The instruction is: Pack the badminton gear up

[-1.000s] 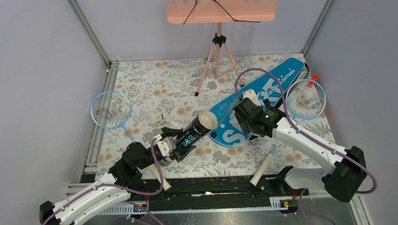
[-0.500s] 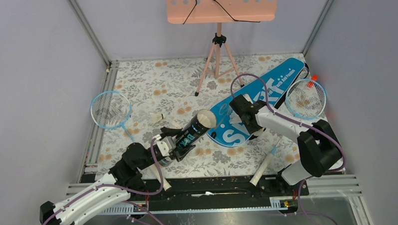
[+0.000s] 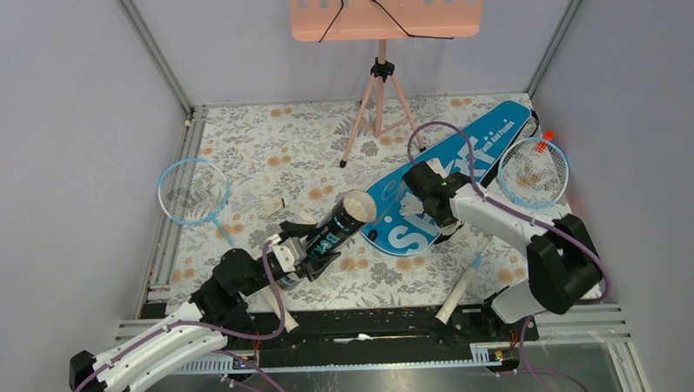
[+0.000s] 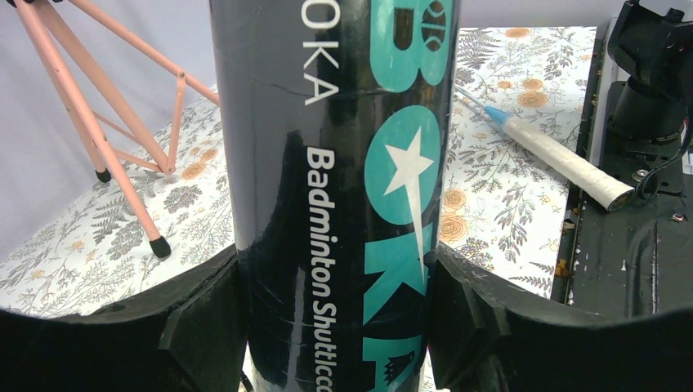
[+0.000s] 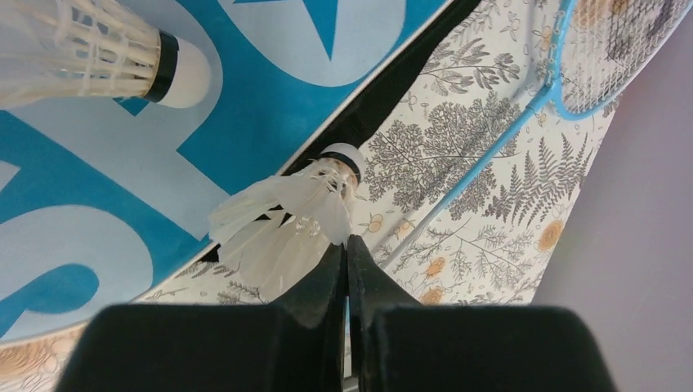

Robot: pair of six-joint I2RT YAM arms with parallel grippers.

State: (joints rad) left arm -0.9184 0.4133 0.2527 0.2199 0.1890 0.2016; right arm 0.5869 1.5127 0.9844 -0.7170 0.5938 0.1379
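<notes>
My left gripper (image 3: pixel 313 252) (image 4: pixel 335 282) is shut on the black tube (image 3: pixel 336 231) (image 4: pixel 343 163). The tube is tilted, with its open mouth (image 3: pixel 359 208) toward the blue bag (image 3: pixel 477 148) (image 5: pixel 122 163). Over the bag's lower edge, my right gripper (image 3: pixel 416 202) (image 5: pixel 347 245) is shut on the feather skirt of a white shuttlecock (image 5: pixel 290 216). A second shuttlecock (image 5: pixel 106 53) lies on the bag. Another shuttlecock (image 3: pixel 276 204) lies on the mat left of the tube. One racket (image 3: pixel 193 190) lies at the left. The other racket (image 3: pixel 533 172) (image 5: pixel 605 57) lies at the right beside the bag.
A pink tripod stand (image 3: pixel 382 90) (image 4: pixel 106 139) stands at the back centre, its legs close to the bag's upper side. The right racket's white handle (image 3: pixel 458 297) (image 4: pixel 564 163) points at the near rail. Grey walls close in both sides.
My right gripper has closed on the shuttlecock at the bag's edge, and the right arm has reached lower. The left arm and tube have barely moved.
</notes>
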